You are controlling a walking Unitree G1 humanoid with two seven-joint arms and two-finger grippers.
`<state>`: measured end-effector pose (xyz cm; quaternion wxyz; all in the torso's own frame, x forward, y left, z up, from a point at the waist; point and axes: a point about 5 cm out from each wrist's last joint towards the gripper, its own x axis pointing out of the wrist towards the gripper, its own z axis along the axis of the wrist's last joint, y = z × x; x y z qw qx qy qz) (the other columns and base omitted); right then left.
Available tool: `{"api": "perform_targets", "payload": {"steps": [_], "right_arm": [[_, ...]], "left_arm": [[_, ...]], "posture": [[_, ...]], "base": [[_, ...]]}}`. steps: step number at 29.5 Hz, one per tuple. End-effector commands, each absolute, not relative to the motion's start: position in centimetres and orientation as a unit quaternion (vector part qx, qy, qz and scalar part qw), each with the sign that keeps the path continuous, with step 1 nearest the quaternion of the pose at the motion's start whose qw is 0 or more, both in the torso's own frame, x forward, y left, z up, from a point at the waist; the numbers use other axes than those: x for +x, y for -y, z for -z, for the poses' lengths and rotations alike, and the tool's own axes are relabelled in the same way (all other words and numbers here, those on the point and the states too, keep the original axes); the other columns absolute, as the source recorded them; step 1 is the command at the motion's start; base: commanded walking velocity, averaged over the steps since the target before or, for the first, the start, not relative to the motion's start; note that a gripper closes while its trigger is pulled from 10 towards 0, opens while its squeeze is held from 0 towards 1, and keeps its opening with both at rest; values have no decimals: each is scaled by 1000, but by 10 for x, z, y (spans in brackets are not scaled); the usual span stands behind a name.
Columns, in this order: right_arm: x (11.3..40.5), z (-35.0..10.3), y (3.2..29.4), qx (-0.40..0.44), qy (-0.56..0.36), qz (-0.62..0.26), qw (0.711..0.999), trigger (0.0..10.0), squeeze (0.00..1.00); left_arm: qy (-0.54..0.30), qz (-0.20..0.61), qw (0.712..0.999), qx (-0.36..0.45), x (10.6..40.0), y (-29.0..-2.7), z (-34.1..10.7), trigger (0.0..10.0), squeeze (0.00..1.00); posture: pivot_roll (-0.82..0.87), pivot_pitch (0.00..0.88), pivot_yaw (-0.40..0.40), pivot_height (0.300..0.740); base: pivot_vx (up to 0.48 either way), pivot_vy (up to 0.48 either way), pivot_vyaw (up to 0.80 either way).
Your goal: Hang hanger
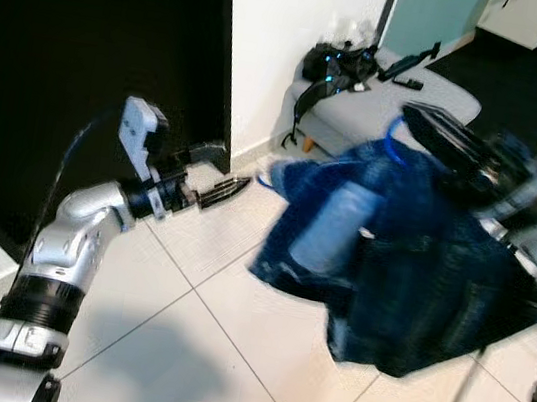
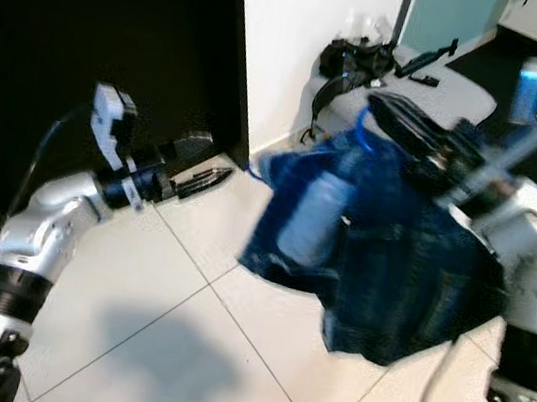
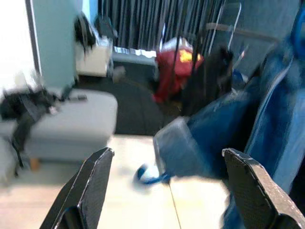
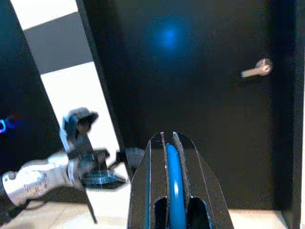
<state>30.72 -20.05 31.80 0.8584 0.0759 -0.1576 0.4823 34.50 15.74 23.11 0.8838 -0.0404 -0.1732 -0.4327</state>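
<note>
Pale tiled floor (image 1: 187,341) — grey ottoman (image 1: 383,112) on it, black bag (image 1: 337,65) atop.

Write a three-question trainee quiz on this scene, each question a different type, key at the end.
1. True or false: the right gripper is shut on the blue hanger.
2. What hangs from the hanger? A) a white towel B) a blue denim garment C) a red bag
3. Fill in: the left gripper is open, held out near the black ____.

Key: 1 true; 2 B; 3 door.
</note>
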Motion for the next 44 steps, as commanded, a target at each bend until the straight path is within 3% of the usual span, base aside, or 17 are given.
{"api": "perform_targets", "payload": {"steps": [1, 5, 14, 17, 18, 19, 26, 35, 44], "right_arm": [[308, -322, 199, 65, 170, -485, 855, 0, 0], [333, -337, 179, 91, 190, -489, 846, 0, 0], [338, -355, 151, 90, 223, -540, 806, 0, 0], [340, -356, 150, 90, 227, -542, 804, 0, 0], [337, -366, 149, 101, 246, -552, 790, 0, 0], [328, -386, 149, 117, 286, -578, 756, 0, 0], [324, -394, 157, 128, 307, -575, 747, 0, 0], [311, -399, 162, 154, 334, -600, 710, 0, 0], [307, -397, 168, 152, 331, -603, 710, 0, 0]], "left_arm": [[165, 420, 891, -47, 345, -164, -223, 10000, 0], [199, 408, 889, -60, 347, -172, -242, 10000, 0], [197, 427, 879, -72, 343, -170, -242, 10000, 0], [197, 428, 879, -73, 343, -169, -242, 10000, 0], [198, 430, 877, -83, 342, -167, -241, 10000, 0], [210, 426, 873, -111, 341, -165, -244, 10000, 0], [227, 414, 871, -138, 341, -173, -250, 10000, 0], [240, 417, 858, -180, 338, -168, -251, 10000, 0], [260, 395, 858, -200, 338, -182, -258, 10000, 0]], "posture": [[-7, 141, 27, 740], [19, 119, 13, 740], [32, 102, 9, 740], [33, 102, 12, 740], [37, 102, 12, 740], [38, 101, 12, 740], [39, 100, 13, 740], [40, 103, 15, 740], [39, 105, 15, 740]], "base": [[0, 0, 0], [0, 0, 0], [0, 0, 0], [0, 0, 0], [0, 0, 0], [0, 0, 0], [0, 0, 0], [0, 0, 0], [0, 0, 0]]}}
